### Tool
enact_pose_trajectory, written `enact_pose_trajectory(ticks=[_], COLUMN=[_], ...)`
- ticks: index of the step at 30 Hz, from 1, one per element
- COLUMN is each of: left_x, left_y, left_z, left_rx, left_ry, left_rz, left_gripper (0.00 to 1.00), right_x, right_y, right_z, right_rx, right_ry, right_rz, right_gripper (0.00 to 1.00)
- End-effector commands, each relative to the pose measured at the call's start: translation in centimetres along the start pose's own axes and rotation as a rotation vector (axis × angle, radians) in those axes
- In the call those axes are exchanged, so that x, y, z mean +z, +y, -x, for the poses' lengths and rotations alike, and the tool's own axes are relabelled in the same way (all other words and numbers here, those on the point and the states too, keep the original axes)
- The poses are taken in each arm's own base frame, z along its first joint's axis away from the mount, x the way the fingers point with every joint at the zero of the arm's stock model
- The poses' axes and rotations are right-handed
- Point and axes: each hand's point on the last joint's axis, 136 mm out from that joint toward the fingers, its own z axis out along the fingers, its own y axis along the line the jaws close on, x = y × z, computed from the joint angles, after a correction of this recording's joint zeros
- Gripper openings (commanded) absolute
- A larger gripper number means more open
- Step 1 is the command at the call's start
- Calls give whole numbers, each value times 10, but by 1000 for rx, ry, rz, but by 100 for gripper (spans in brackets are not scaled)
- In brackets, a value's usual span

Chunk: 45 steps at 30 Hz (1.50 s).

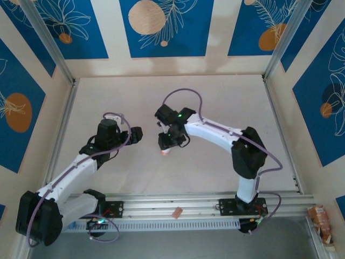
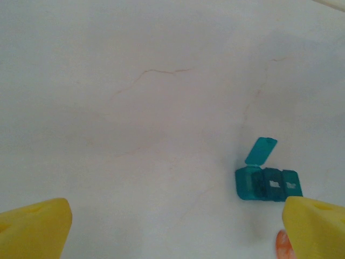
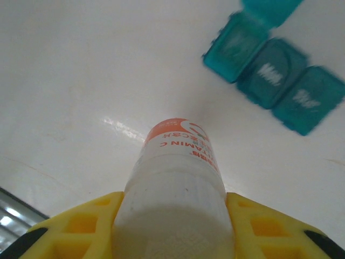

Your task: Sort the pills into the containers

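Between the right claw's point(image 3: 175, 210) yellow fingers sits the bottle point(image 3: 175, 162). Both pads press against its white body, so this claw is closed on it, with the orange-banded end jutting forward over the table point(image 3: 64, 81). Ahead and to the right of that end, near but not touching, lie the containers point(image 3: 275, 70): three joined teal cells. Their long axis slants from upper left to lower right in the right wrist view, roughly crosswise to the bottle rather than in line with it. The upper-left cell, the one closest to the bottle, has its lid point(image 3: 269, 8) flipped up; the other two look closed. The left claw point(image 2: 175, 232) gapes wide and holds nothing. From its wrist the containers lie ahead and well to the right, just beyond the finger at that side, long axis running left to right and the open cell at the left end. The right arm is both nearer and loaded, but the coming move likely depends on bringing the bottle to the left claw for it to close on. The pills are presumably inside the bottle, and I cannot tell whether its cap is on. The gap to the open cell is forward at least as much as sideways, and the strip looks light enough to skid if nudged.
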Motion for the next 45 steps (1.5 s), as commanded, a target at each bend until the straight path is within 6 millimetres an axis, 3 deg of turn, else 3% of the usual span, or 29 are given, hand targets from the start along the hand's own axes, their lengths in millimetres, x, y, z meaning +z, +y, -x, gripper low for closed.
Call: enact_pose_trajectory(ticks=[1,10,18,23,33,40,45], left_x=[-4,11,29,41,67,66,63], left_y=[-31,-80,-128,-150,-177,-188,-192], left_z=[17,29,6,3,3,17,16], left_rx=[94,367,734,830,861,807,772], left_ry=[-28,-49,-77,-114,-149,-205,-205], left_rz=[-136,-313,-520,-612,-680,-708,-737], left_gripper=[100,100,100,100,99,91,82], right_x=[-40,-103,-116,-114,-100,-96,-98], right_y=[-11,-59,-82,-73,-52,-41,-32], right_z=[12,61,82,82,76,70,72], right_rx=[30,127,153,131,83,64,65], right_ry=[-61,-158,-140,-96,-18,12,8], right_rz=[64,258,309,366,393,397,430], right_gripper=[35,36,37,37,36,36,36])
